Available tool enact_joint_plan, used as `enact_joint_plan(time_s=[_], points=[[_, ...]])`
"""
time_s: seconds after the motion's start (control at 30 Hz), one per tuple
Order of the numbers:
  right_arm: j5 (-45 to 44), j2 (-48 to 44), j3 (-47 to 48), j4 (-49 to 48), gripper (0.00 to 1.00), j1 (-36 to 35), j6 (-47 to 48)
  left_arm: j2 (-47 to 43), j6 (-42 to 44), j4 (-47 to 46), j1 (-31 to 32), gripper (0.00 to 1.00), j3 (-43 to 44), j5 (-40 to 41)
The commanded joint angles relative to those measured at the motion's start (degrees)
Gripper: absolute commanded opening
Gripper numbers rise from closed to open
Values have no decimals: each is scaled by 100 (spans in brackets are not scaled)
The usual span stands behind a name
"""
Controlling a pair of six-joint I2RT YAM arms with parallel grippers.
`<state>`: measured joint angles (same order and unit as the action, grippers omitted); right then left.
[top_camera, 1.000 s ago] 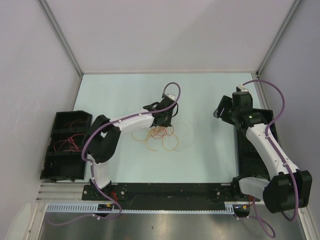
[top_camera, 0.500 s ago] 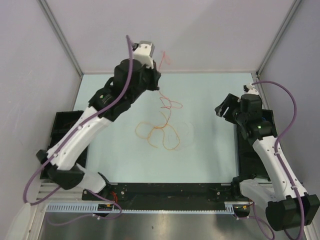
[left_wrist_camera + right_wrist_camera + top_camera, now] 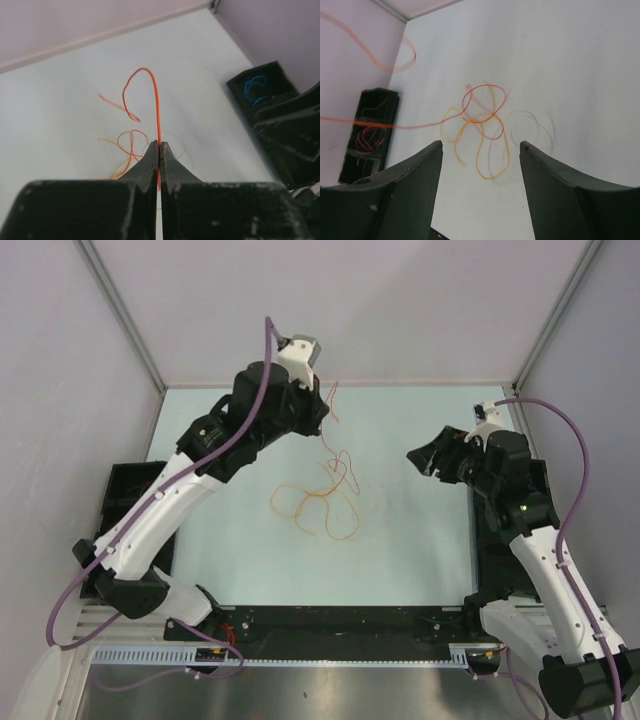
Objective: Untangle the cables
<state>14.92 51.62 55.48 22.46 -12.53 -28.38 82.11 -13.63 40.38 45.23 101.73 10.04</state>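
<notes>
- Pale table (image 3: 420,540) between lilac walls (image 3: 60,390); black bins (image 3: 110,570) at its left edge, red wires (image 3: 370,136) inside.
- Left tool (image 3: 320,408) high over the far side, clenched on a red cable (image 3: 158,107).
- That strand arching past the tips, then hanging down to the heap.
- Other cables (image 3: 320,505) mid-table in a loose tangle of orange, red and pale loops, crossing and touching.
- Right tool (image 3: 481,145) released, jaws wide apart, above the table's right part, facing the tangle, touching nothing.
- Blue cable (image 3: 255,87) curled in the right bin (image 3: 277,70).
</notes>
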Motion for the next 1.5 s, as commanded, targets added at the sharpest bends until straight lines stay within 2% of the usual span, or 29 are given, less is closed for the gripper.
enact_joint_plan(time_s=[0.0,0.1,0.2,0.33,0.43,0.77,1.47], points=[[591,-99,68,-435,67,-406,96,33,-596,197,12,0,1118,-99],[732,-143,77,-567,66,-653,44,130,-931,382,12,1,1628,102],[592,-152,77,-690,67,-1039,-1,183,-1115,366,12,0,1788,208],[-111,84,68,-681,67,-1540,-27,183,-1247,234,21,0,1771,104],[-402,488,68,-629,66,-1585,-290,166,-1248,128,12,0,1701,24],[29,1640,68,-1138,66,-1620,-774,25,-1195,-56,12,0,1271,15],[-59,3091,68,-2193,52,-1884,-1082,-107,-1046,-373,12,0,839,-73]])
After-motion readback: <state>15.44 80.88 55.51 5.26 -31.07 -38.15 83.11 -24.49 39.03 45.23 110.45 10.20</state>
